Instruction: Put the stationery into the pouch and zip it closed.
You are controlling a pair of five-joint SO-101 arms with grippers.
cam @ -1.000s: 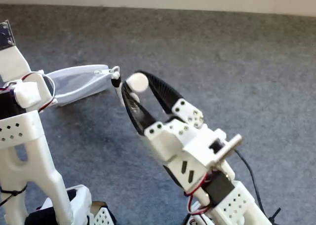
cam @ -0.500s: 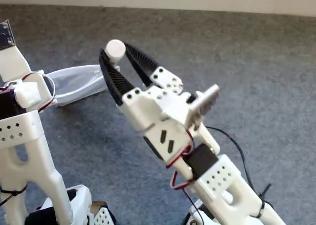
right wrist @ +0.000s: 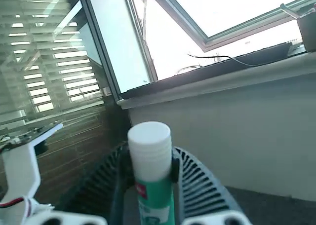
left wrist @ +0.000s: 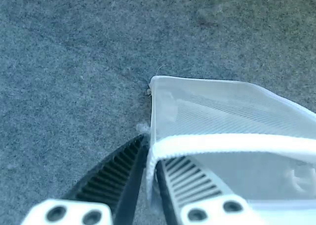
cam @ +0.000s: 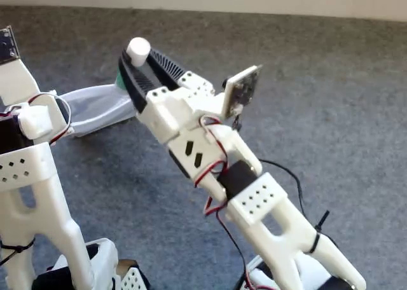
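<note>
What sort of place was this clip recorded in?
Most likely an indoor office or lab room, going by the grey carpet-like work surface, a tilted-open window, a pale wall and slatted horizontal blinds.

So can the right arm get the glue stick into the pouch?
Probably yes. The glue stick is held up in the right arm's jaws, above and beside the pouch, nothing lies between, and the jaws of the left arm pinch its rim. The stick points upward, so it would need tipping.
</note>
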